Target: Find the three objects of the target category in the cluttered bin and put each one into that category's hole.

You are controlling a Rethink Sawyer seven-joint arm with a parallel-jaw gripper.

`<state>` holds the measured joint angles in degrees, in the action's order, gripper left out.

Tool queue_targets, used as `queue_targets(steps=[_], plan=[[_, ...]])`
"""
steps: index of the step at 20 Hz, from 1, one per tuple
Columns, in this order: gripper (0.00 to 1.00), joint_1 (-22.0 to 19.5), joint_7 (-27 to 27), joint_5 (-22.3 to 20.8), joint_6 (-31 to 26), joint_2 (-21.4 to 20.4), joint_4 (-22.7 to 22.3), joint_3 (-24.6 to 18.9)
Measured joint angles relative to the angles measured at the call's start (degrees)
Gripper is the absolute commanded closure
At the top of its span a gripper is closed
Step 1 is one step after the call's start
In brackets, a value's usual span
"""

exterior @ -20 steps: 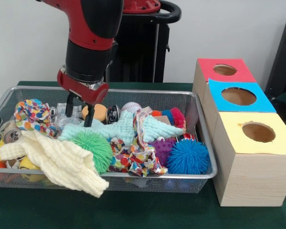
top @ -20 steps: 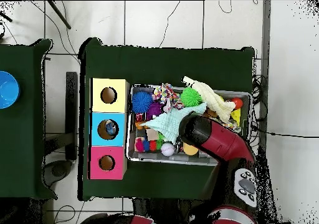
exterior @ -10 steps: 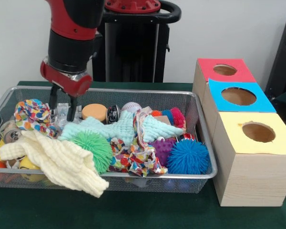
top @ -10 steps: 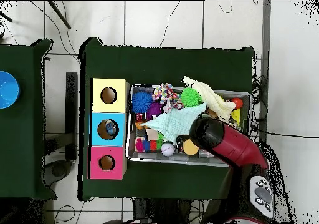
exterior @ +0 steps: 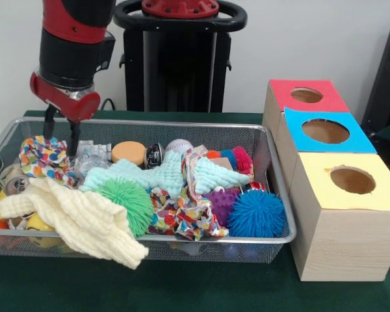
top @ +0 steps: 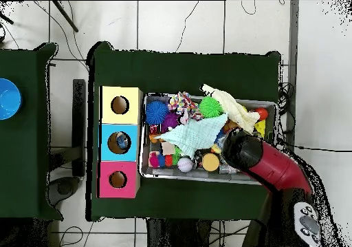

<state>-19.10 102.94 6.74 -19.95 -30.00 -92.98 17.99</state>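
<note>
The gripper [exterior: 60,138] had moved further toward the bin's end.
Its fingers stood apart, empty, over the polka-dot cloth [exterior: 44,156] in the wire bin [exterior: 201,246].

Green spiky ball [exterior: 125,203], blue spiky ball [exterior: 256,214], cream cloth [exterior: 78,221], possibly polka-dotted fabric [exterior: 44,156]

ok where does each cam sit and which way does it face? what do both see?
Front: low across the table, facing the bin and three boxes; shows the red and black arm and the gripper, open, above the bin's corner.
Overhead: above the table, straight down on the bin and boxes; shows the arm from above, gripper hidden under it.
Shared: bin, boxes, arm, blue spiky ball.
</note>
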Motion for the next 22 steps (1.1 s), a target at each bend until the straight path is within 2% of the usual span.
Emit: queue_targets(steps=[11,22], plan=[[0.0,-2.55,0.0,-3.32,4.49,3.11,-0.24,-3.39],[0.0,-2.56,0.0,-3.51,5.05,3.98,-0.34,-4.11]])
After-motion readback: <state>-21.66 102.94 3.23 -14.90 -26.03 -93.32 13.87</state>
